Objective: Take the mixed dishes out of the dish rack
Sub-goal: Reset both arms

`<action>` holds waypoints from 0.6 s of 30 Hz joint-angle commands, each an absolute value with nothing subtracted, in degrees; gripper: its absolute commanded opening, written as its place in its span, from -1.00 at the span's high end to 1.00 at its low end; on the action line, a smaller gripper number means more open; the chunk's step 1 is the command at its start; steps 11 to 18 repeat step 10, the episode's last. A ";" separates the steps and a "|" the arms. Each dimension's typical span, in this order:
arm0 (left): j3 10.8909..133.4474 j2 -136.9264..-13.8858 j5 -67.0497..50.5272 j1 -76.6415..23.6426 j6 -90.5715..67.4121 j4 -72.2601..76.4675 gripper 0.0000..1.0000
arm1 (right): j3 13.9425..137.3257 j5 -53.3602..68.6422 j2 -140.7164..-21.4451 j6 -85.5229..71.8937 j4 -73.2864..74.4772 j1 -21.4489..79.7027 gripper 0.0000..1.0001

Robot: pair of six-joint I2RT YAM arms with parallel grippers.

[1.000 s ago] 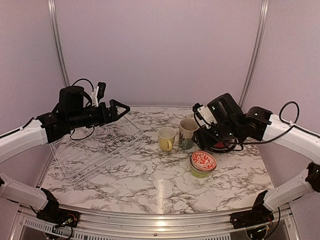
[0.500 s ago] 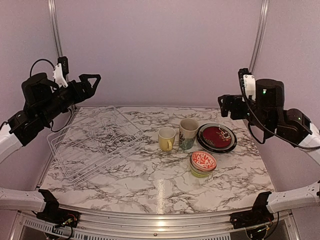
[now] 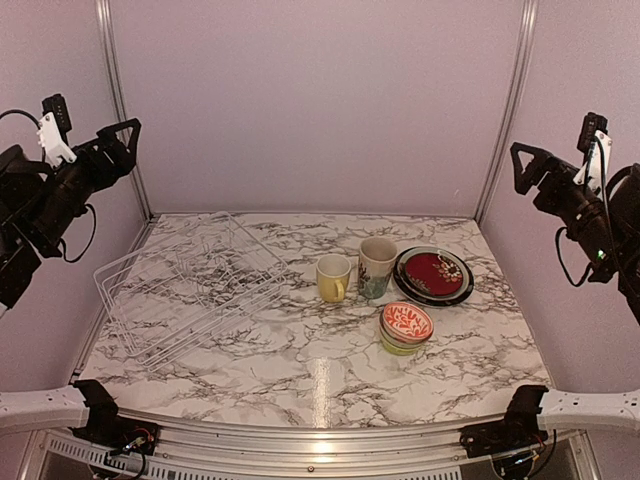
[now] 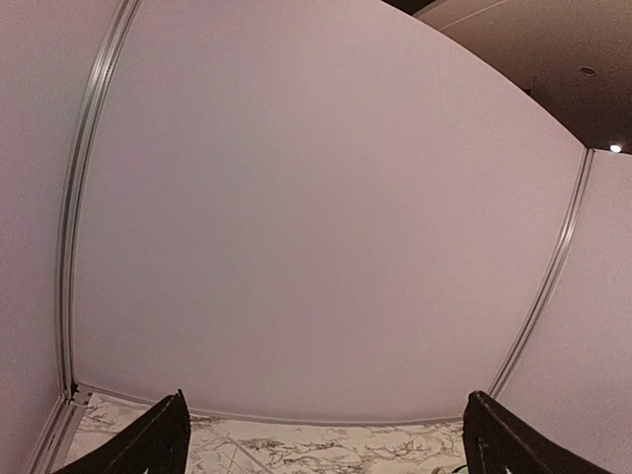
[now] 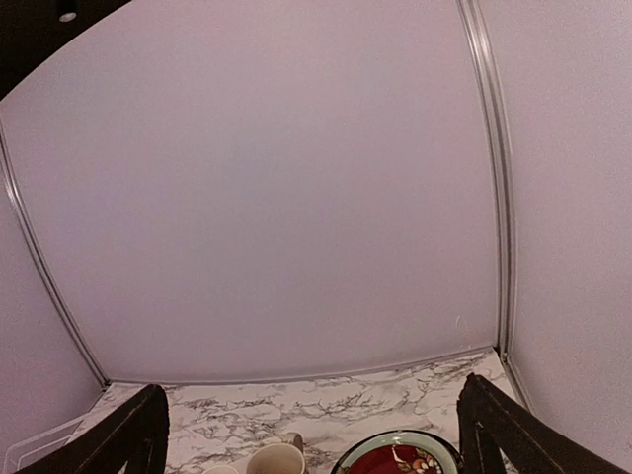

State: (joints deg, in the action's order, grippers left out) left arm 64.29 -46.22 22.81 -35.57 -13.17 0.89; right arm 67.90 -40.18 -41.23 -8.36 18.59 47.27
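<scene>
Both arms have swung up to the upper corners; left fingers [image 4: 158,444] and right fingers [image 5: 128,439] apart, empty. Rack [image 3: 190,285] lies bare, left on the tabletop [image 3: 300,375]; yellow mug [image 3: 333,277], beige mug [image 3: 376,265], plate [image 3: 433,275] and stacked bowls [image 3: 406,326] stand right of centre.

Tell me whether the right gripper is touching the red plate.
Apart. The top view shows the right gripper open and high in the air, well clear of the red plate lying on the table.

Soft, even, pinkish light
We see a pale glare streak on the marble table [image 3: 322,385], faint shadows, and wrist views bowing each wall rail [image 4: 67,365].
</scene>
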 commanded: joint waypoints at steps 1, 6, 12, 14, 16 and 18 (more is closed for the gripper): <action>64.39 -45.60 25.50 -35.60 -10.38 1.18 -0.98 | 67.76 -39.38 -40.67 -6.81 15.24 46.90 -0.97; 64.97 -46.12 25.14 -35.60 -10.20 1.31 -0.98 | 67.35 -38.42 -40.53 -6.60 14.88 46.83 -0.97; 64.71 -46.08 25.05 -35.60 -10.26 1.49 -0.98 | 66.23 -37.40 -39.56 -5.88 13.34 46.87 -0.97; 64.71 -46.08 25.05 -35.60 -10.26 1.49 -0.98 | 66.23 -37.40 -39.56 -5.88 13.34 46.87 -0.97; 64.71 -46.08 25.05 -35.60 -10.26 1.49 -0.98 | 66.23 -37.40 -39.56 -5.88 13.34 46.87 -0.97; 64.71 -46.08 25.05 -35.60 -10.26 1.49 -0.98 | 66.23 -37.40 -39.56 -5.88 13.34 46.87 -0.97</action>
